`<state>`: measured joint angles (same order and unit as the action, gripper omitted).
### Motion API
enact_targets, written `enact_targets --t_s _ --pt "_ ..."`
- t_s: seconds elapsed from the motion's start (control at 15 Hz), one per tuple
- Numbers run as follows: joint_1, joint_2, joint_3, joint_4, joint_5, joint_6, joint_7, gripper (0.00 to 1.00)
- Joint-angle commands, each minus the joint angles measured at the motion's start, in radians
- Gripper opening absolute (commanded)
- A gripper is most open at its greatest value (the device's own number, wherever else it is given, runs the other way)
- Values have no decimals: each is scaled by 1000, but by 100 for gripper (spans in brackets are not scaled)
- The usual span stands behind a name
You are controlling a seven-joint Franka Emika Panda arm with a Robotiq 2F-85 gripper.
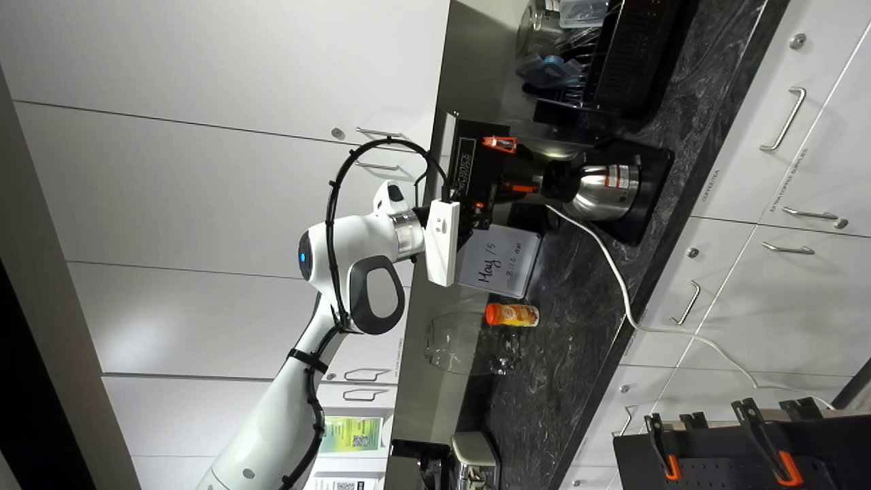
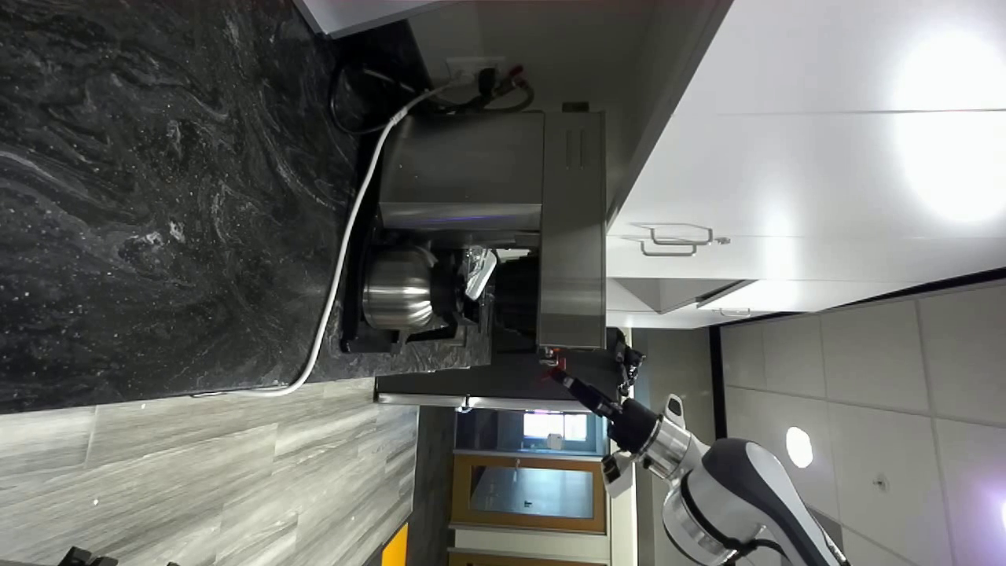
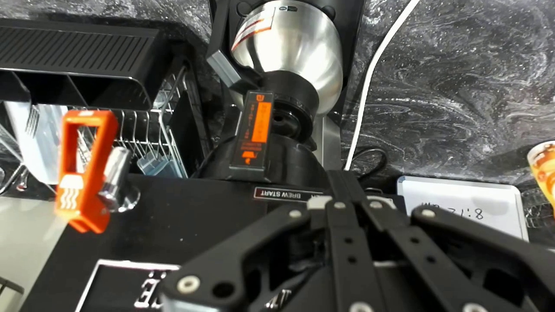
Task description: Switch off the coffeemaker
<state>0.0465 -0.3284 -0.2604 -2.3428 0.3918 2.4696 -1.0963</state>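
The coffeemaker is a black and steel machine with a silvery carafe (image 1: 609, 190). Its body (image 2: 464, 169) and its black front panel (image 3: 195, 216) show in an exterior view and the wrist view. A small orange-red light (image 1: 480, 204) glows near the gripper. An orange-handled tap (image 3: 86, 173) sticks out of the panel. My gripper (image 3: 345, 186) is shut with nothing between its fingertips. It is at the panel, over the end of the "BREW START" label (image 3: 284, 194). It also shows in both exterior views (image 1: 483, 219) (image 2: 562, 377). The switches are hidden behind the fingers; I cannot tell whether the fingertips touch.
A black dish rack (image 3: 78, 65) stands beside the coffeemaker. On the other side are a small whiteboard (image 3: 464, 203), an orange-capped bottle (image 1: 514, 315) and a glass vessel (image 1: 456, 344). A white cable (image 1: 616, 262) runs across the counter. Cabinets (image 1: 204, 190) hang above.
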Motion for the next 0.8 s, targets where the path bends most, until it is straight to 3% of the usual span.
enact_targets --t_s 0.0,0.73 --pt "19 28 -15 24 55 26 -50 0" --pt "17 73 -10 49 144 49 -134 0"
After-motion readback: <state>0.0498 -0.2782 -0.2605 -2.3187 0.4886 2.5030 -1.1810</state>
